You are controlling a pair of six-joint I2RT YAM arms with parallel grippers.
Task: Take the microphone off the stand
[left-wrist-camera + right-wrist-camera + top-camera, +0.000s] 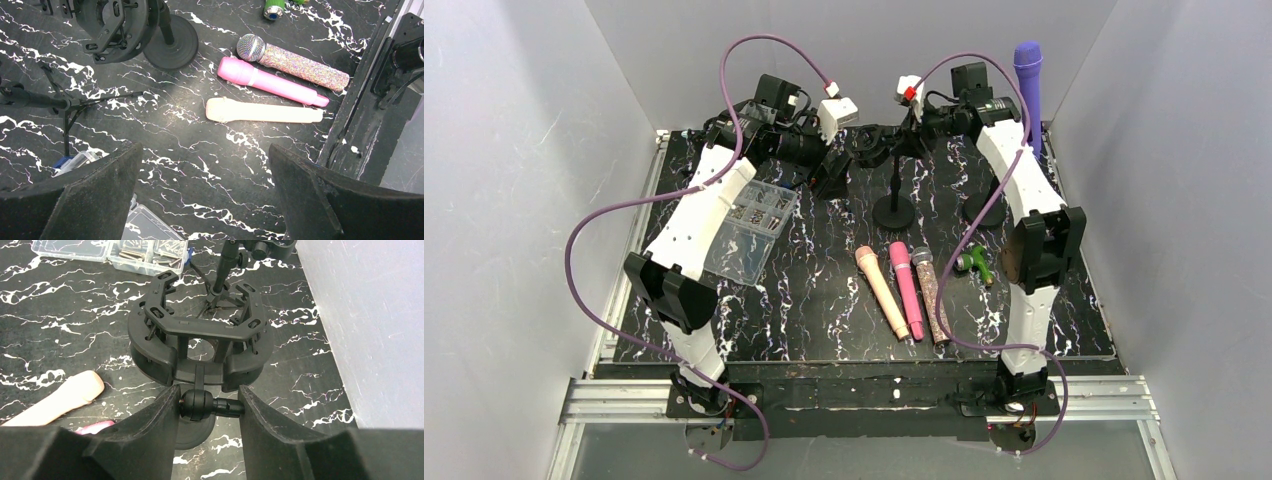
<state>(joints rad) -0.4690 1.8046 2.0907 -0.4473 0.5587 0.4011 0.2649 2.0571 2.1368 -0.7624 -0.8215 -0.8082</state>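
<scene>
On the left of the counter (824, 300), the clear parts box (749, 232) lies beside the left arm, and the left fingers (95, 195) hang spread wide above the marbled top. Centre now: the stand (894, 195) carries its shock mount (200, 330), and the right fingers (145, 440) are pinching the mount's black knob (200, 405). Far right, the purple microphone (1028, 80) stands upright behind the right arm.

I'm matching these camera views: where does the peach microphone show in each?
Top external: peach microphone lies centre, leftmost of three.
Left wrist: centre-right, lowest of three.
Right wrist: lower left edge.
Shared landmark: pink microphone beside it.
</scene>
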